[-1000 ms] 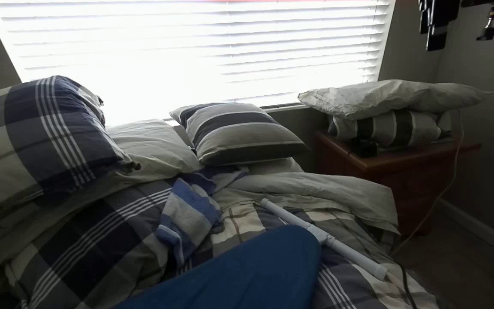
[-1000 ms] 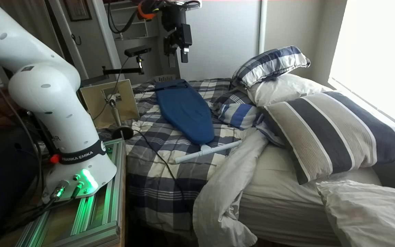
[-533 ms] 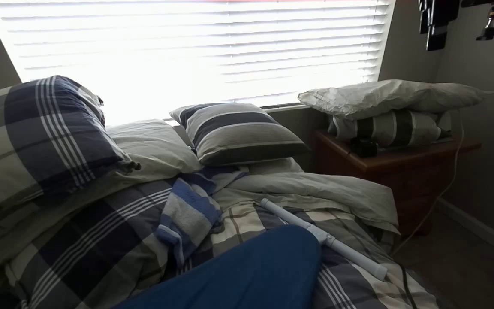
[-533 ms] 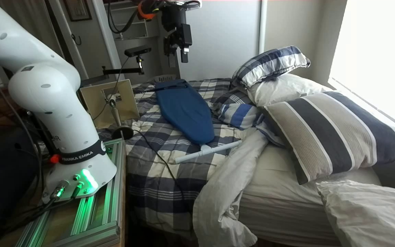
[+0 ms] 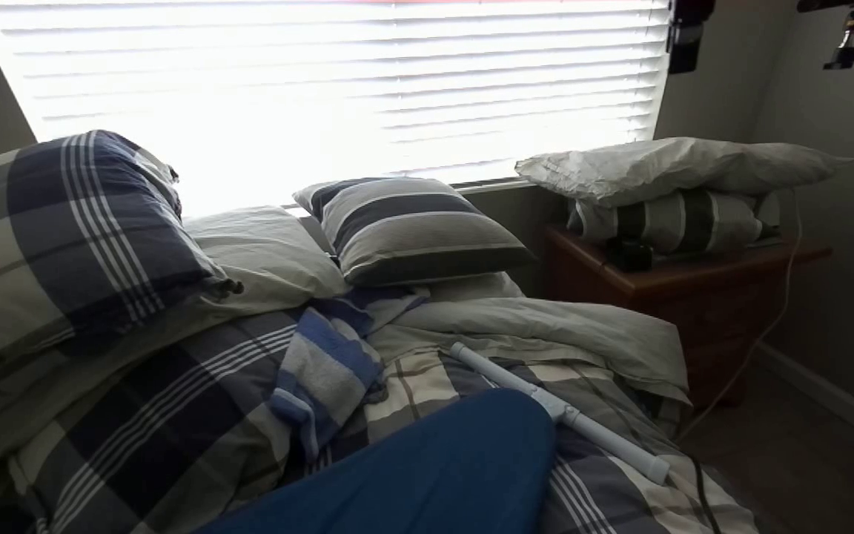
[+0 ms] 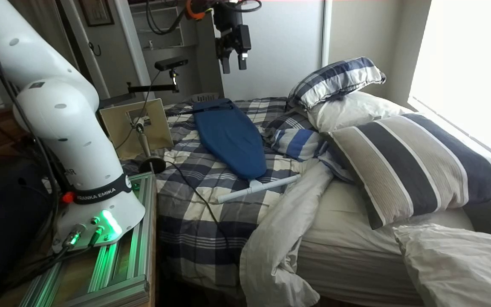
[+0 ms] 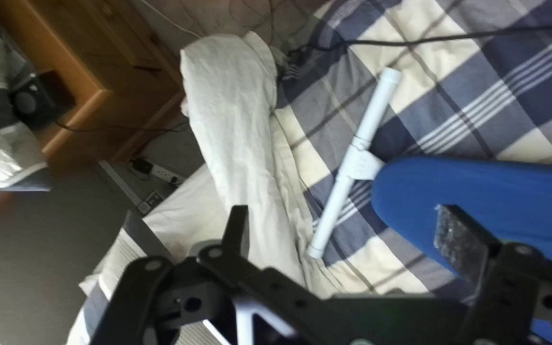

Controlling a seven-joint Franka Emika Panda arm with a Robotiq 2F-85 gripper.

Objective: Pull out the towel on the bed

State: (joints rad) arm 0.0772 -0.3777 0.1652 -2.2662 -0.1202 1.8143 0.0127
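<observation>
The blue-and-white striped towel lies bunched on the bed, near the pillows. Part of it runs back towards the striped pillow in both exterior views, and the pillow's edge hides some of the towel. High above the bed, well apart from the towel, hangs my gripper, pointing down. Its two fingers stand wide apart with nothing between them; in the wrist view the open gripper faces plaid bedding and a white sheet. I cannot make out the towel in that wrist view.
A blue ironing board with a pale tube foot lies on the bedding beside the towel. Plaid and striped pillows rise behind. A camera stand and a black cable are near the arm's base.
My gripper has swung across above the bed, rightwards and slightly up in the exterior view with the arm's base, leftwards in the window view. The towel has not moved.
</observation>
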